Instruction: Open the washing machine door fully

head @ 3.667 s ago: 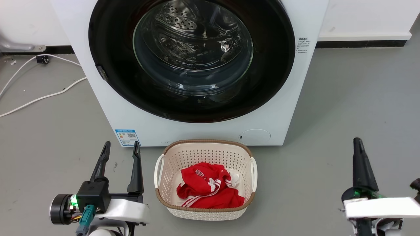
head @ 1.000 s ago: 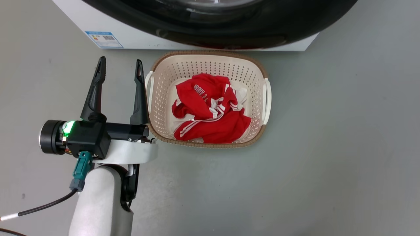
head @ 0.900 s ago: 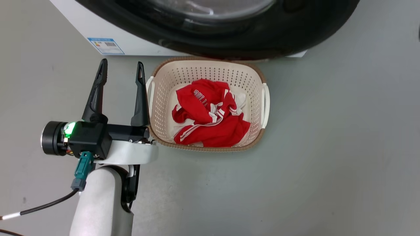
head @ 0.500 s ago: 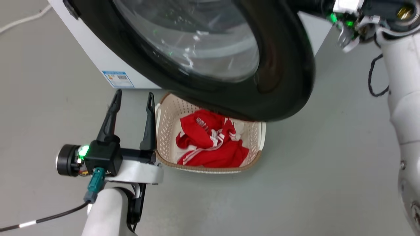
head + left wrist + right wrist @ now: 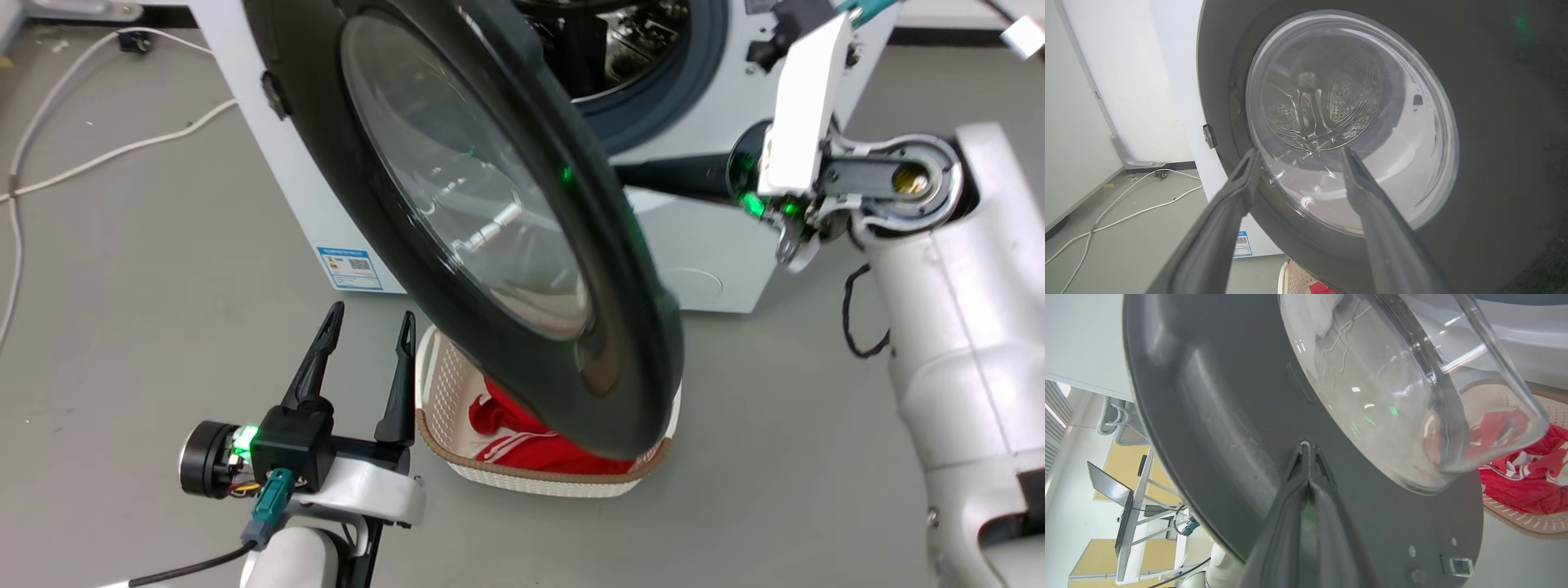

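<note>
- The right gripper [image 5: 1305, 447], fingers pressed together, has its tips against the inner face of the washing machine door [image 5: 490, 237], probably to push it wider.
- The left gripper [image 5: 370, 312] hangs spread beside the basket [image 5: 531, 483], holding nothing, apparently clear of the swing.
- The door hinges on the front left edge of the washing machine [image 5: 718, 245], roughly half open.
- It is round, with no long axis. Its free rim points out over the basket.

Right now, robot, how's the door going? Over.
Left fingers open, idle by basket. Right fingers shut, tips at door's inside. Door partly open. Basket sits below door edge.
</note>
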Robot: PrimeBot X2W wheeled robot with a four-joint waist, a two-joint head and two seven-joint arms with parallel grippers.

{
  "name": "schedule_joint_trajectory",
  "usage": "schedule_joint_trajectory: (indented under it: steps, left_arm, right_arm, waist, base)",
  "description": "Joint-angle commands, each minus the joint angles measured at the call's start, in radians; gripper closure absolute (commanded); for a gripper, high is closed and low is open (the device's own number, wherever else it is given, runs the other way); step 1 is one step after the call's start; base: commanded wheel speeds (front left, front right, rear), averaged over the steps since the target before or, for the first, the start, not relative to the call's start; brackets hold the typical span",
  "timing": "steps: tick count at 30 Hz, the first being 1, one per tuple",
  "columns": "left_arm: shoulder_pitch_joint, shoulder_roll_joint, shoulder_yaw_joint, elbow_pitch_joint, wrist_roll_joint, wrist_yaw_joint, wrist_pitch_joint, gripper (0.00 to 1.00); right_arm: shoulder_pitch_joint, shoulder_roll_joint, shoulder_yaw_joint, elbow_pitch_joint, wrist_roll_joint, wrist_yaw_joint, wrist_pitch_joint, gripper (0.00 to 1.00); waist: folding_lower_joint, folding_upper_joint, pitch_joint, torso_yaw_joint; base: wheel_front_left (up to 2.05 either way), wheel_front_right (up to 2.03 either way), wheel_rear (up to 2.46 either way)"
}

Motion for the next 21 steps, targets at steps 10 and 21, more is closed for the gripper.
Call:
schedule_joint_trajectory:
  steps: [10,21]
  left_arm:
    - [0.040,-0.003,-0.006,0.007,-0.019,0.008,-0.003,0.00]
    - [0.036,-0.004,0.010,-0.002,-0.025,0.020,-0.003,0.00]
  right_arm:
    - [0.142,0.031,0.056,-0.104,0.054,0.000,0.034,1.00]
    - [0.196,0.025,0.009,-0.212,0.074,0.000,-0.216,1.00]
  waist:
    - [0.0001,0.0000,-0.048,0.043]
    - [0.0001,0.0000,-0.046,0.026]
  base:
    - [0.00,0.00,0.00]
    - [0.00,0.00,0.00]
